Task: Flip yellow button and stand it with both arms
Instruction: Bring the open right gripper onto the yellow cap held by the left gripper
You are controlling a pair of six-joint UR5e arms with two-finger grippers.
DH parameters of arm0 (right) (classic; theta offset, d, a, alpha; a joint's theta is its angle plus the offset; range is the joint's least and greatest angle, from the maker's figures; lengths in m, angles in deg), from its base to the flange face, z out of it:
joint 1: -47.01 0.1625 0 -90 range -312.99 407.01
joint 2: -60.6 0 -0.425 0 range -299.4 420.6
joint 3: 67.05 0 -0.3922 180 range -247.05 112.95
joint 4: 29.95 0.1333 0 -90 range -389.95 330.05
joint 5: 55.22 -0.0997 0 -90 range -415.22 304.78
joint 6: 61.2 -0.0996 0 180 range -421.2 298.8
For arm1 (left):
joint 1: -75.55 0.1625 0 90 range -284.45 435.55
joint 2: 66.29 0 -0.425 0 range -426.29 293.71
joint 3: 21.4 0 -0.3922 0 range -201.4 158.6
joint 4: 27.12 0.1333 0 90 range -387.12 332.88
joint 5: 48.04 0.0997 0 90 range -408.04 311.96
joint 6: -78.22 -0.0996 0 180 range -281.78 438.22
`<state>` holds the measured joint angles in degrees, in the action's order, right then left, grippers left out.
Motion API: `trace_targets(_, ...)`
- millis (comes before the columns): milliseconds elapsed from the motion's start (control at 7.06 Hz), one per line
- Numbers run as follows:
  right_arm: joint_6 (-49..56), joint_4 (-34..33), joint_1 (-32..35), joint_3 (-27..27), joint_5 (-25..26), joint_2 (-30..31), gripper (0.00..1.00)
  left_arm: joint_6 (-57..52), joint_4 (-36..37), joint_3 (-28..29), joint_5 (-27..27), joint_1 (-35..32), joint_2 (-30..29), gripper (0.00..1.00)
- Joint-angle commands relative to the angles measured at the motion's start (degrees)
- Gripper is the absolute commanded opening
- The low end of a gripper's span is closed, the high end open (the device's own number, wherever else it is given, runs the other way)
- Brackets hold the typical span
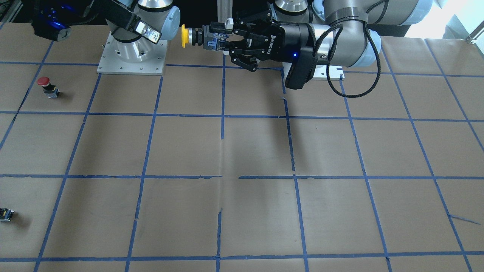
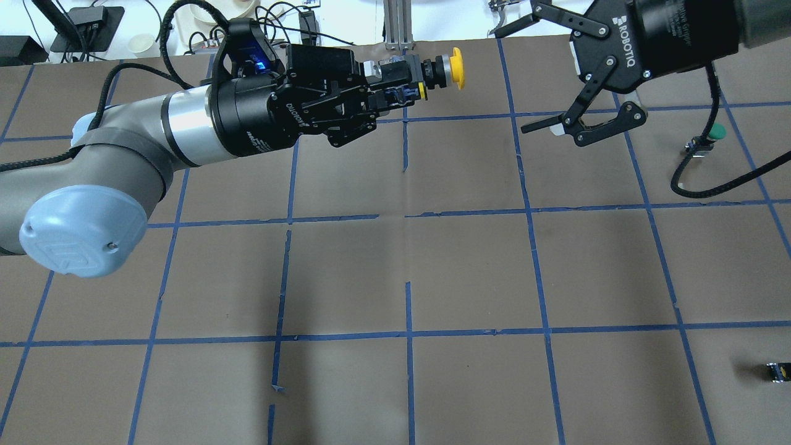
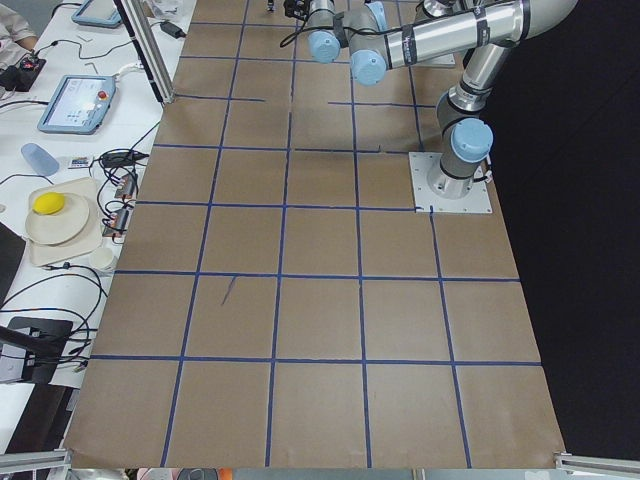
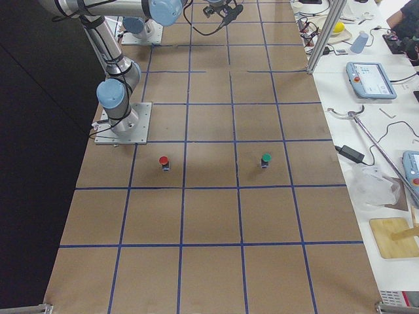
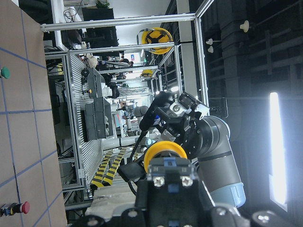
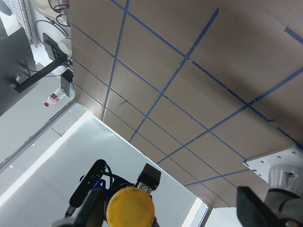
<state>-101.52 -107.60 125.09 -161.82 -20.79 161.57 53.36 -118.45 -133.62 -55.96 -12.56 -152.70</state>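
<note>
My left gripper (image 2: 392,86) is shut on the grey and black body of the yellow button (image 2: 456,64) and holds it level, high above the table's far side. The yellow cap points sideways toward my right gripper (image 2: 525,75), which is open and empty a short way from the cap. The front view shows the button (image 1: 184,36) sticking out of the left gripper (image 1: 223,39). The left wrist view shows the button body and cap (image 5: 165,152) from behind. The right wrist view faces the cap (image 6: 130,207).
A red-capped button (image 1: 44,84) stands on the brown paper near the right arm's base plate (image 1: 130,64). A green-capped button (image 2: 715,131) stands under the right arm's cable. The tiny black and yellow block (image 2: 777,371) at the top view's right edge is the red-capped button's body.
</note>
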Motion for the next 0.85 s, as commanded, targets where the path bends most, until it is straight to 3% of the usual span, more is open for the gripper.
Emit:
trace_targets(0, -2.8, 0.0, 0.8, -0.9, -0.8, 0.6, 1.0, 0.0, 0.1, 0.2, -0.3, 0.0, -0.4, 0.0)
trace_targets(708, -8.9, -6.0, 1.4, -0.9, -9.6, -3.5, 0.99, 0.0, 0.1, 0.3, -0.3, 0.0, -0.4, 0.0)
